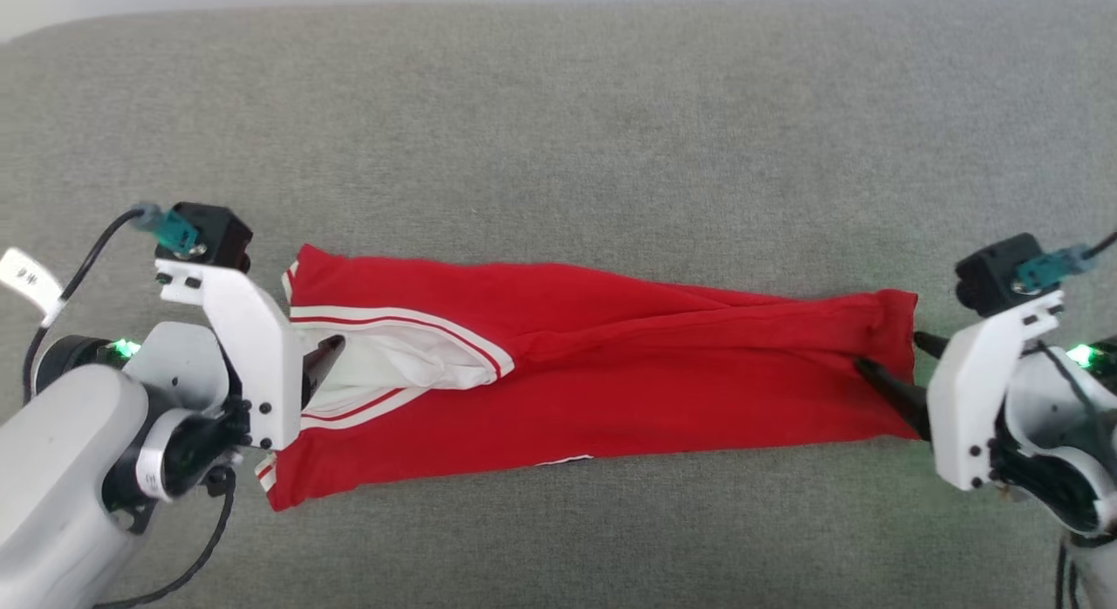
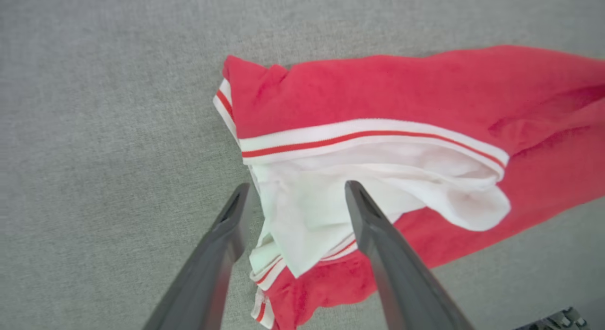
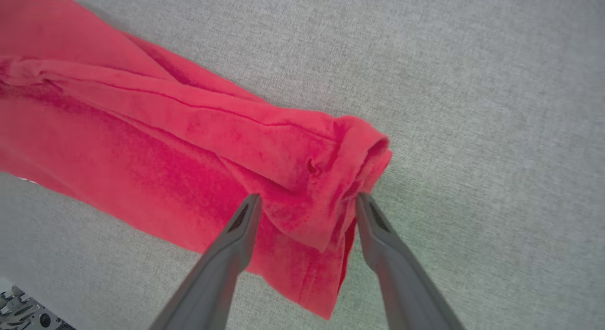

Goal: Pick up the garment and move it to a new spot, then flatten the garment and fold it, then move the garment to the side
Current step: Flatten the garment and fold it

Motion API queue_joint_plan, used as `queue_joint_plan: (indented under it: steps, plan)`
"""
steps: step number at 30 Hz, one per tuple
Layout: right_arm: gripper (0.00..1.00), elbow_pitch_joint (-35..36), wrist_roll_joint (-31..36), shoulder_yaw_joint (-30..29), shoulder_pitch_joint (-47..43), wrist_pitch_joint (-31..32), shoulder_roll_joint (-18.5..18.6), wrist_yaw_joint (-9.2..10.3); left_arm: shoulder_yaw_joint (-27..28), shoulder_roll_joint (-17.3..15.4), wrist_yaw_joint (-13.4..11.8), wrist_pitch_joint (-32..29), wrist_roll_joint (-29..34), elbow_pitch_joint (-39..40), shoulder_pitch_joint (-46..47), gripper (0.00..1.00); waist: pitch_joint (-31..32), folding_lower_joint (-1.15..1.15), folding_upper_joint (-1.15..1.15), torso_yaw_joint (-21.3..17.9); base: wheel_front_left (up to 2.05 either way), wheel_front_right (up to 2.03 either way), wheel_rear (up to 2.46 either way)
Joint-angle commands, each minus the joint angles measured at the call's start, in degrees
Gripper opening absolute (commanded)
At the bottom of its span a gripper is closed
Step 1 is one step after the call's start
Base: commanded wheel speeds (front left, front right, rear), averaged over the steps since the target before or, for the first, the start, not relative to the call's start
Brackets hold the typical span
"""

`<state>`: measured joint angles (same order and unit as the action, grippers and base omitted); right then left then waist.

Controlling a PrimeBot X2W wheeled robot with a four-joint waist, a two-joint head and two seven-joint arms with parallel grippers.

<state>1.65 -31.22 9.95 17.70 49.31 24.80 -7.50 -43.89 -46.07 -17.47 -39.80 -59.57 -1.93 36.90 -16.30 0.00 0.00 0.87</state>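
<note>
Head view: far edge of garment (image 1: 663, 365) borders wide grey surface (image 1: 558, 138).

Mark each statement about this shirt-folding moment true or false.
1. The shirt lies as a long narrow strip on the grey surface. True.
2. The left gripper is shut on the white sleeve. False: its fingers stand apart, with sleeve fabric between them.
3. The right gripper is at the shirt's plain red end. True.
4. The shirt hangs in the air between the two grippers. False: it lies on the surface.
</note>
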Motion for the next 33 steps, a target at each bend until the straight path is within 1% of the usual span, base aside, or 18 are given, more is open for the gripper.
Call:
queue_joint_plan:
  steps: [1, 4, 5, 6, 8, 9, 11, 14, 16, 18, 21, 25, 27, 29, 30, 31, 32, 33]
  plan:
    - [1.00, 0.69, -0.48, -1.95, -1.47, -0.20, -0.15, 0.02, 1.40, -0.04, 0.32, 3.60, 0.00, 1.07, -2.10, 1.00, 0.97, 0.00, 0.00, 0.61, 0.00, 0.00, 0.00]
    - [1.00, 1.12, -0.45, -4.21, -2.77, 0.40, -0.20, 0.01, 3.10, -0.33, 0.14, 8.93, 0.43, 2.38, -4.67, 1.00, 1.59, 0.00, 0.00, 1.23, 0.00, 0.00, 0.00]
    - [1.00, 1.12, -0.45, -4.21, -2.77, 0.40, -0.20, 0.01, 3.10, -0.33, 0.14, 8.93, 0.43, 2.38, -4.67, 1.00, 1.59, 0.00, 0.00, 1.23, 0.00, 0.00, 0.00]
    - [1.00, 1.05, -0.43, -5.07, -3.12, 0.58, -0.23, 0.02, 3.56, -0.43, 0.03, 10.58, 0.52, 2.80, -5.60, 1.00, 1.74, 0.00, 0.00, 1.44, 0.00, 0.00, 0.00]
    - [1.00, 0.87, -0.44, -6.50, -3.81, 1.19, -0.60, 0.02, 4.68, -0.58, -0.01, 14.50, 1.22, 3.75, -7.09, 1.00, 1.96, 0.00, 0.00, 1.91, 0.00, 0.00, 0.00]
    - [1.00, 0.79, -0.48, -6.93, -4.20, 1.57, -0.64, 0.01, 5.08, -0.51, 0.40, 16.55, 1.52, 4.25, -7.98, 1.00, 2.00, 0.00, 0.00, 2.20, 0.00, 0.00, 0.00]
    - [1.00, 0.21, -0.22, -8.01, -4.35, 1.84, -0.26, 0.02, 6.28, -0.28, 0.30, 20.92, 2.03, 4.65, -9.72, 1.00, 2.03, 0.00, 0.00, 2.86, 0.00, 0.00, 0.00]
    - [1.00, -1.42, -0.20, -9.30, -4.50, 2.14, -0.54, 0.01, 7.49, 0.41, 0.82, 27.14, 2.62, 4.91, -12.22, 1.00, 1.91, 0.00, 0.00, 3.94, 0.00, 0.00, 0.00]
    - [1.00, -2.52, 0.06, -9.21, -4.32, 2.48, -0.31, 0.01, 8.11, 0.19, 1.33, 31.07, 3.86, 4.82, -13.69, 1.00, 1.86, 0.00, 0.00, 4.55, 0.00, 0.00, 0.00]
    - [1.00, -3.94, -0.44, -9.41, -3.88, 2.39, -0.78, 0.01, 9.02, 0.48, 1.01, 35.16, 4.92, 4.33, -15.23, 1.00, 1.77, 0.00, 0.00, 5.28, 0.00, 0.00, 0.00]
    - [1.00, -6.75, -0.67, -8.99, -3.11, 1.97, -0.90, 0.01, 10.12, 1.49, 1.51, 40.69, 5.17, 3.25, -17.67, 1.00, 1.73, 0.00, 0.00, 6.32, 0.00, 0.00, 0.00]
    - [1.00, -10.90, -1.45, -7.40, -2.04, 1.34, -1.35, 0.01, 11.58, 2.81, 2.26, 46.90, 4.93, 1.46, -20.20, 1.00, 1.69, 0.00, 0.00, 7.55, 0.00, 0.00, 0.00]
    - [1.00, -13.19, -2.85, -6.41, -1.15, 0.96, -2.39, 0.01, 12.08, 2.92, 2.62, 50.13, 5.83, 0.61, -21.43, 1.00, 1.63, 0.00, 0.00, 7.84, 0.00, 0.00, 0.00]
    - [1.00, -15.86, -4.00, -5.05, -0.26, 0.83, -2.74, 0.00, 12.82, 3.89, 2.90, 52.09, 5.35, -0.54, -22.84, 1.00, 1.59, 0.00, 0.00, 8.13, 0.00, 0.00, 0.00]
    - [0.77, -17.27, -4.66, -4.23, 0.08, 0.76, -2.94, 0.00, 13.31, 4.09, 2.87, 52.95, 5.88, -0.91, -23.23, 1.00, 1.58, 0.00, 0.00, 8.26, 0.00, 0.00, 0.00]
    - [0.16, -18.16, -5.69, -3.20, 0.53, 0.79, -3.30, -0.02, 13.88, 4.86, 3.31, 53.52, 5.41, -1.39, -23.74, 1.00, 1.58, 0.00, 0.00, 8.35, 0.00, 0.00, 0.00]
    - [0.00, -19.04, -6.90, -2.36, 0.88, 0.58, -3.56, -0.16, 14.44, 5.25, 3.54, 54.09, 5.77, -1.90, -24.24, 1.00, 1.59, 0.00, 0.00, 8.42, 0.00, 0.00, 0.00]
    - [0.00, -19.49, -7.84, -1.64, 1.30, 0.29, -3.50, -0.18, 15.11, 5.63, 3.79, 54.45, 6.59, -2.28, -24.58, 1.00, 1.57, 0.00, 0.00, 8.48, 0.00, 0.00, 0.00]
